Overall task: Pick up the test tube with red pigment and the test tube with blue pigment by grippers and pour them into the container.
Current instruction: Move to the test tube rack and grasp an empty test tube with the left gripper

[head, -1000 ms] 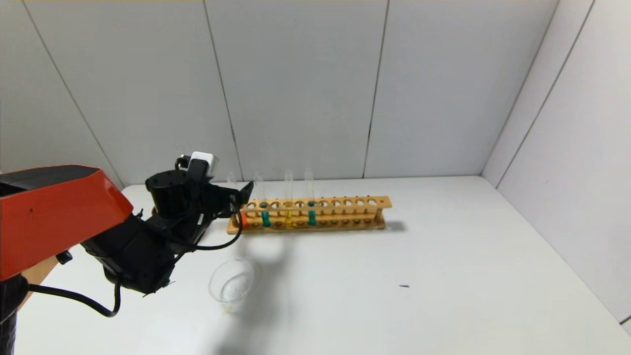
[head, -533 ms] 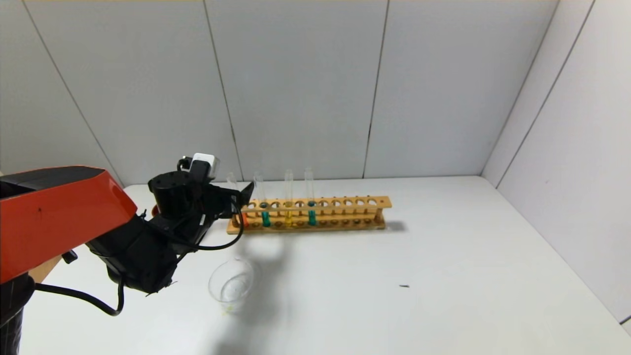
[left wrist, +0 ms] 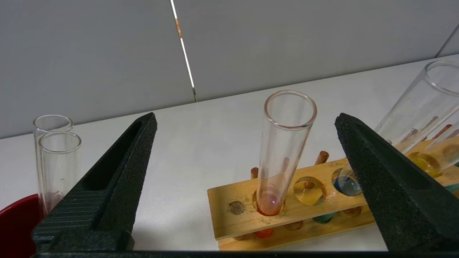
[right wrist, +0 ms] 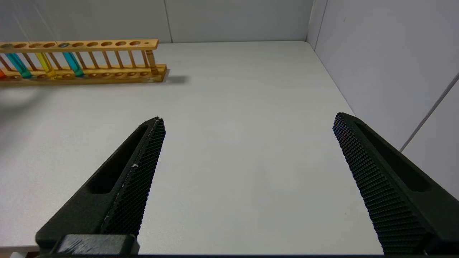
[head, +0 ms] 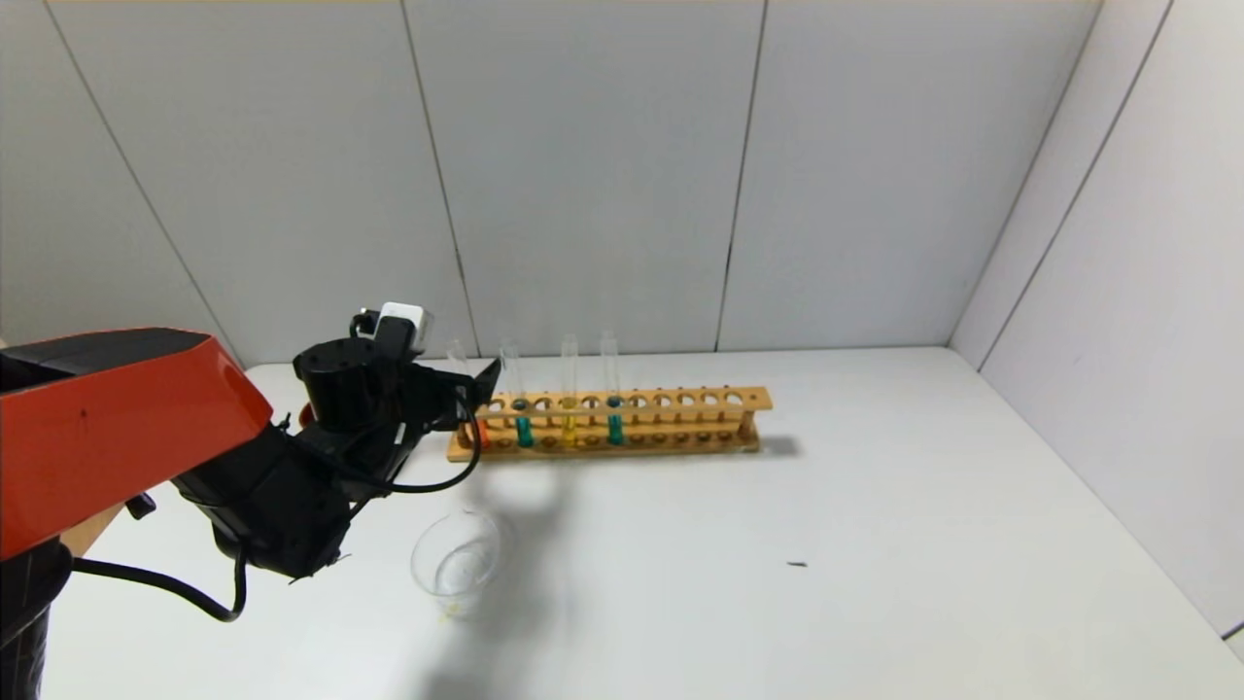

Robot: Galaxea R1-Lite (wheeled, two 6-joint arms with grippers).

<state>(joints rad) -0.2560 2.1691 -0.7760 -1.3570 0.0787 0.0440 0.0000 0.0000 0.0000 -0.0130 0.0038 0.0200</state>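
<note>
— Orange-red liquid sits low in the end tube of the wooden rack (head: 610, 423) — is that the one being gone after?

— Yes. I'd judge this the approach for the first pick: the red tube (left wrist: 283, 150) stands upright in its hole, and the left gripper (left wrist: 247, 150) is level with its upper half, jaws spread wide, one on each side, neither touching the glass.

— Centred?

— Not quite; the tube stands nearer one jaw than the other. The next move calls for easing forward a little, then closing gently on the bare glass and lifting straight up, clear of the neighbouring blue tube (head: 524, 428).

— And the pour?

— The clear beaker (head: 457, 562) waits on the bench (head: 875, 544), in front of the rack's left end.

— The other arm?

— The right gripper (right wrist: 247, 154) hangs idle over bare bench, jaws spread, holding nothing.
</note>
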